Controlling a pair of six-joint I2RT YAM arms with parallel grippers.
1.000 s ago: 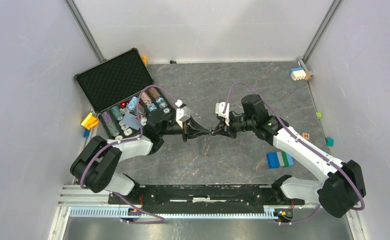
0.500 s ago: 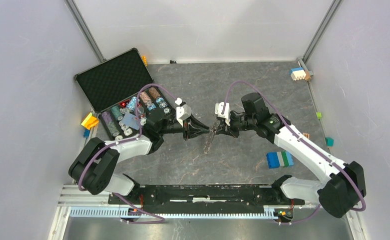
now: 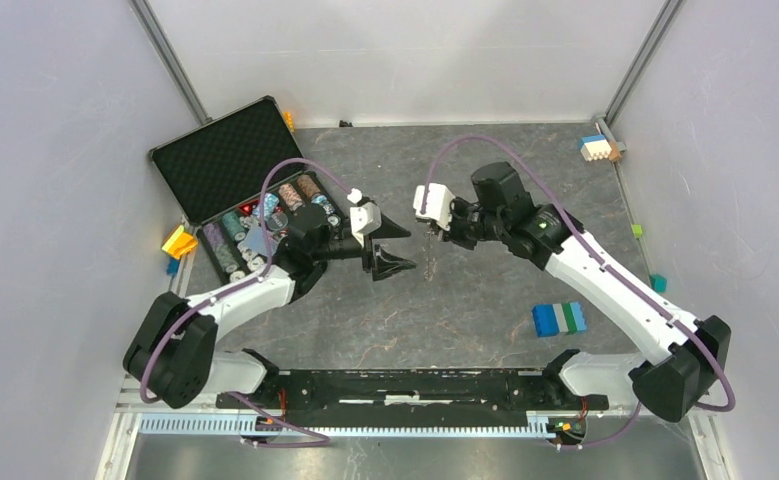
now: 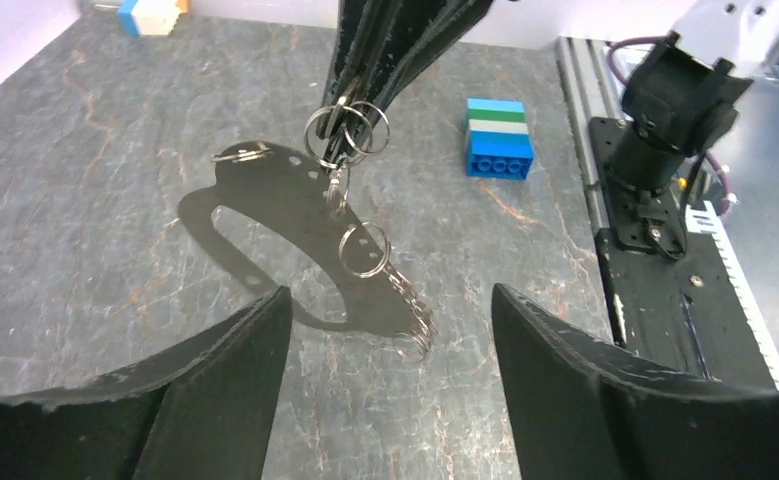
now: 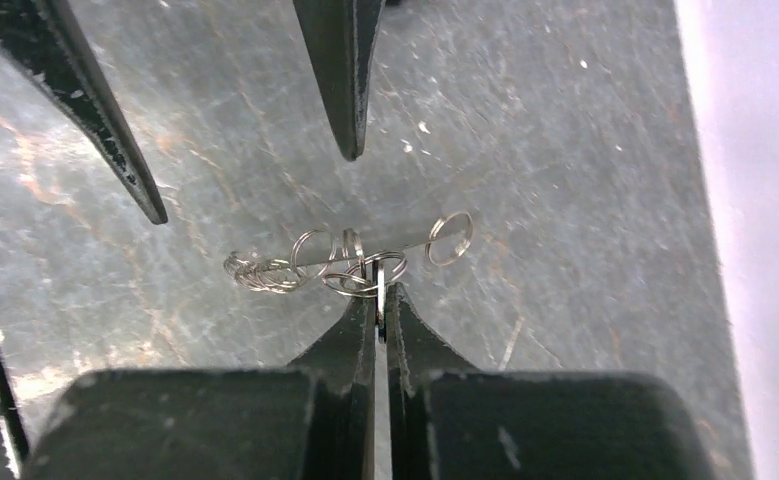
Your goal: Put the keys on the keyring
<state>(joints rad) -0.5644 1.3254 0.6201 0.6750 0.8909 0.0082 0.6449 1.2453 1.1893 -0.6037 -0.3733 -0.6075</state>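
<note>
Above the middle of the grey table [image 3: 465, 300], your right gripper [image 3: 431, 231] is clenched on the keyring [image 4: 349, 128]. The keyring is a flat grey plate with silver split rings along its edge, and it dangles from the fingertips clear of the surface. A second ago both grippers met tip to tip over this keyring. Since then your left gripper [image 3: 405, 247] has let go, spread its jaws wide and drawn back toward the open black case [image 3: 227, 158]; it holds nothing. The right arm has lifted the rings and carried them slightly away. The keyring now hangs from one arm alone, which likely frees the left to fetch a key. No key shows clearly in any view, and I cannot tell whether one already sits among the rings.
</note>
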